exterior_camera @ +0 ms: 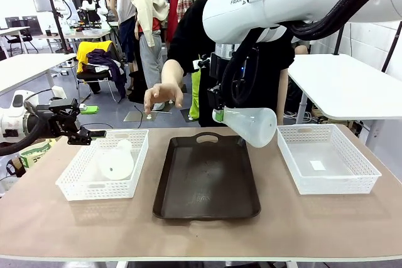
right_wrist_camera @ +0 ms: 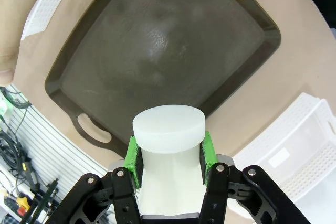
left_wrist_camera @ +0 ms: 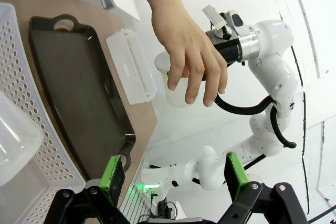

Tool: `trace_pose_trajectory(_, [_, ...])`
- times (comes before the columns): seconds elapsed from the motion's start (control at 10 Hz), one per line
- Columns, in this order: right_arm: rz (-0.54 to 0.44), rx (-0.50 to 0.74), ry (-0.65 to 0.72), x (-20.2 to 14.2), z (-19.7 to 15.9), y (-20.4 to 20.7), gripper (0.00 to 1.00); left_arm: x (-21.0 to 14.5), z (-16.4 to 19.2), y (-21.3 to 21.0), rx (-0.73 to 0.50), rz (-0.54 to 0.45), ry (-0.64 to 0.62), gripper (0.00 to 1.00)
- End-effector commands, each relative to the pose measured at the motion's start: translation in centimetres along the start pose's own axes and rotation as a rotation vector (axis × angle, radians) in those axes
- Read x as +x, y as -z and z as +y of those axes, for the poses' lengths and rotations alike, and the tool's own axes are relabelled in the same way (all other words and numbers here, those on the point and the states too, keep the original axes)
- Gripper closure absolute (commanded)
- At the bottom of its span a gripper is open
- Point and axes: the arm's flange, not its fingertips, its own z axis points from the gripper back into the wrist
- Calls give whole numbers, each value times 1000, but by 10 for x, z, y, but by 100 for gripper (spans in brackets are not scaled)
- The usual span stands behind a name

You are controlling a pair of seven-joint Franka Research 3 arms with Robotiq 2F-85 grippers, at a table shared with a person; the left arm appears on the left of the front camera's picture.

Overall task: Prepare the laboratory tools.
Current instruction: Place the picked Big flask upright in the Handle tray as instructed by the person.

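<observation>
A dark brown rectangular tray (exterior_camera: 207,177) with a cut-out handle at each short end lies mid-way along a tan tabletop (exterior_camera: 201,233). Just left of the tray, not touching it, sits a white mesh plastic basket (exterior_camera: 94,191). Just right of the tray sits a second white mesh basket (exterior_camera: 333,186). Beyond the tray, to its right, stands a white table (exterior_camera: 345,86). Beyond it, to its left, is a chair heaped with yellow and dark clothing (exterior_camera: 99,61).

Smooth, plastic-looking, dull sheen, scuffed mid-surface: dark brown tray (exterior_camera: 207,183). Translucent white plastic, frosted and smooth: raised flask (exterior_camera: 252,126) at its one o'clock, lying flask (exterior_camera: 116,162) at nine o'clock. White perforated plastic, slightly glossy: left basket (exterior_camera: 70,185), right basket (exterior_camera: 367,171). Matt tan, smooth: table (exterior_camera: 63,224). Glossy white: arm shell (exterior_camera: 270,1). Matt, rubbery-looking: green pads (right_wrist_camera: 132,158).
</observation>
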Motion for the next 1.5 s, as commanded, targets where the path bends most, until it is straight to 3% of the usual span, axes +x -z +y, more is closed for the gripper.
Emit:
trace_pose_trajectory(0.0, [2, 0, -2, 0, 1, 1, 100, 0, -1, -1, 4, -6, 3, 0])
trace_pose_trajectory(1.4, [2, 0, -2, 0, 1, 1, 100, 0, -1, -1, 4, -6, 3, 0])
